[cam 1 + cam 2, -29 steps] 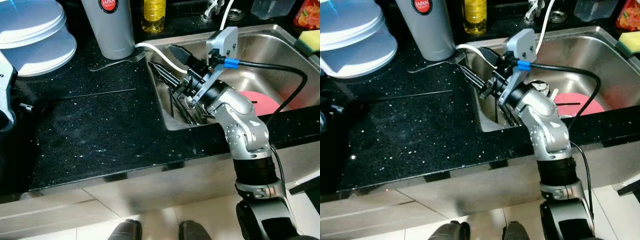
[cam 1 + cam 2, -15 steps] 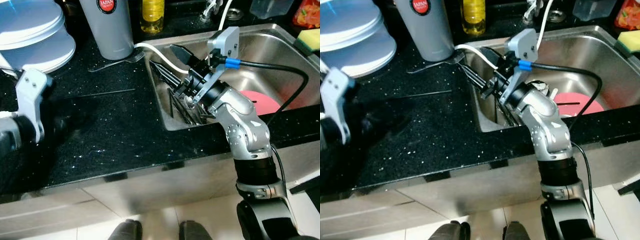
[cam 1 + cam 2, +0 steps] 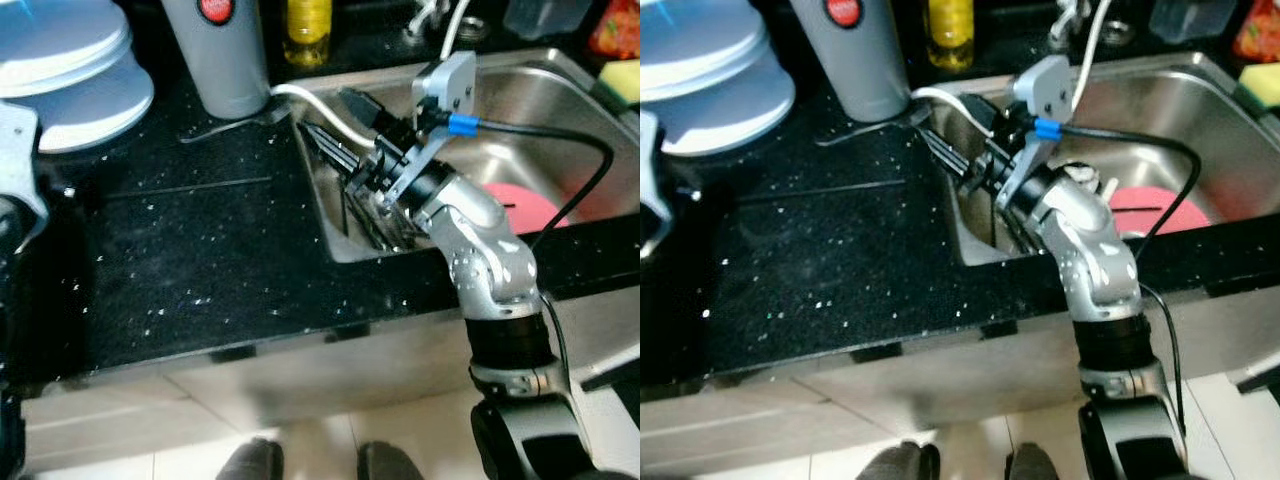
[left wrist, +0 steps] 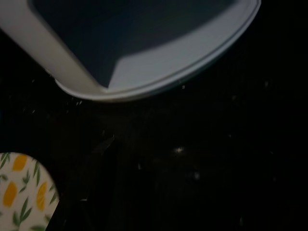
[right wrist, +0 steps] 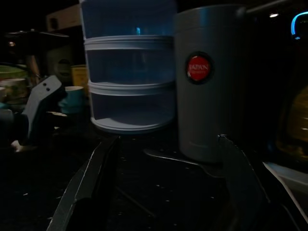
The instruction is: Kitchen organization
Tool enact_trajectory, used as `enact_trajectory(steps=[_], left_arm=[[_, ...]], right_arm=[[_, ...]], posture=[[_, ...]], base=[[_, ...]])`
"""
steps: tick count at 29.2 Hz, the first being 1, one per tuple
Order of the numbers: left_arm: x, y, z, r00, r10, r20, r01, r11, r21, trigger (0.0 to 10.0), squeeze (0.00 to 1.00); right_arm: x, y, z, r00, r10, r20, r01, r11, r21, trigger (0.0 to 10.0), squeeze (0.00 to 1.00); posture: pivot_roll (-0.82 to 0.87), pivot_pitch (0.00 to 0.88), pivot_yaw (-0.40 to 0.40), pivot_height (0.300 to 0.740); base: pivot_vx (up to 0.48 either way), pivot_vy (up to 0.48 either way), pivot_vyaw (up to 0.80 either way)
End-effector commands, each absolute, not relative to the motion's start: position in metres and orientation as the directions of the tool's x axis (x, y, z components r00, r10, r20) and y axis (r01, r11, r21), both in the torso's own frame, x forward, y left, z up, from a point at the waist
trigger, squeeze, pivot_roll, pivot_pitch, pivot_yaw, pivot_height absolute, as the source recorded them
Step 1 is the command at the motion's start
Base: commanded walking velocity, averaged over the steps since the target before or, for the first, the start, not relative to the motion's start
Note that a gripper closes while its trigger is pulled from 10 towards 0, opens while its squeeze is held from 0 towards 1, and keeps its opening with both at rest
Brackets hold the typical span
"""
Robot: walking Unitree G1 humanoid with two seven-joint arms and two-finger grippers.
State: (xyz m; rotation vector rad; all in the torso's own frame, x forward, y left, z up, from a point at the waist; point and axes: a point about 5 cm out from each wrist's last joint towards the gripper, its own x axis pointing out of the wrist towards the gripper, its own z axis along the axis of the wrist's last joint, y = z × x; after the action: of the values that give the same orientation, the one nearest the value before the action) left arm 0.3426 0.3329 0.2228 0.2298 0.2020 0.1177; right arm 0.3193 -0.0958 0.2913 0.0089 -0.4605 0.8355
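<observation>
A metal fork (image 3: 225, 127) lies on the black counter (image 3: 200, 260) at the foot of a grey canister (image 3: 225, 55) with a red label. My right gripper (image 3: 337, 122) hangs over the sink's left rim, open and empty, its fingers pointing at the fork. In the right wrist view the fork (image 5: 178, 159) lies between the two spread fingers (image 5: 91, 183), in front of the canister (image 5: 211, 96). My left arm's wrist (image 3: 14, 160) sits at the counter's left edge, below a stack of pale blue containers (image 3: 70, 60). The left wrist view is dark, with that stack's rim (image 4: 144, 72) close.
The steel sink (image 3: 520, 110) holds a pink plate (image 3: 520, 205) and dark utensils (image 3: 375, 225) at its left wall. A white hose (image 3: 310, 97) runs along the rim. A yellow bottle (image 3: 308, 25) stands behind, with a yellow sponge (image 3: 625, 78) at far right.
My left arm, which had swung out over the counter half a second ago, has drawn back to the left edge. The right gripper has stayed over the sink rim, still open.
</observation>
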Motion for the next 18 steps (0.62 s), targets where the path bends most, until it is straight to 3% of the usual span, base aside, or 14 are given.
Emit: enact_trajectory(steps=[1, 3, 6, 7, 10, 11, 15, 18], left_arm=[[0.343, 0.330, 0.192, 0.948, 0.134, -0.288, -0.074, 0.975, 0.210, 10.0, 0.00], [0.343, 0.326, 0.192, 0.952, 0.087, -0.292, -0.038, 0.985, 0.170, 10.0, 0.00], [0.335, 0.306, 0.194, 0.940, -0.139, -0.312, 0.181, 0.977, 0.110, 10.0, 0.00], [0.335, 0.306, 0.194, 0.940, -0.139, -0.312, 0.181, 0.977, 0.110, 10.0, 0.00], [0.309, 0.288, 0.198, 0.892, -0.325, -0.314, 0.377, 0.919, 0.118, 10.0, 0.00], [0.309, 0.288, 0.198, 0.892, -0.325, -0.314, 0.377, 0.919, 0.118, 10.0, 0.00], [0.263, 0.284, 0.204, 0.858, -0.405, -0.316, 0.465, 0.873, 0.144, 10.0, 0.00], [0.250, 0.284, 0.208, 0.854, -0.415, -0.315, 0.477, 0.866, 0.152, 10.0, 0.00]], right_arm=[[0.315, -0.098, 0.292, 0.576, 0.709, 0.406, -0.716, 0.678, -0.168, 10.0, 0.00], [0.314, -0.099, 0.292, 0.582, 0.705, 0.406, -0.711, 0.683, -0.168, 10.0, 0.00], [0.312, -0.106, 0.290, 0.604, 0.688, 0.402, -0.691, 0.703, -0.165, 10.0, 0.00], [0.312, -0.106, 0.290, 0.604, 0.688, 0.402, -0.691, 0.703, -0.165, 10.0, 0.00], [0.312, -0.107, 0.289, 0.608, 0.687, 0.399, -0.689, 0.706, -0.164, 10.0, 0.00], [0.312, -0.107, 0.289, 0.608, 0.687, 0.399, -0.689, 0.706, -0.164, 10.0, 0.00], [0.313, -0.103, 0.289, 0.594, 0.697, 0.401, -0.705, 0.692, -0.158, 10.0, 0.00], [0.313, -0.101, 0.289, 0.588, 0.703, 0.400, -0.712, 0.685, -0.158, 10.0, 0.00]], posture=[[0.00, 0.144, 0.087, 0.740], [-0.01, 0.148, 0.098, 0.740], [-0.01, 0.156, 0.103, 0.740], [-0.01, 0.156, 0.103, 0.740], [0.01, 0.157, 0.104, 0.740], [0.01, 0.157, 0.104, 0.740], [0.03, 0.155, 0.087, 0.740], [0.04, 0.152, 0.079, 0.740]], base=[[0.000, 0.000, 0.00], [0.000, 0.000, 0.00], [0.000, 0.000, 0.00], [0.000, 0.000, 0.00], [0.000, 0.000, 0.00], [0.000, 0.000, 0.00], [0.000, 0.000, 0.00], [0.000, 0.000, 0.00]])
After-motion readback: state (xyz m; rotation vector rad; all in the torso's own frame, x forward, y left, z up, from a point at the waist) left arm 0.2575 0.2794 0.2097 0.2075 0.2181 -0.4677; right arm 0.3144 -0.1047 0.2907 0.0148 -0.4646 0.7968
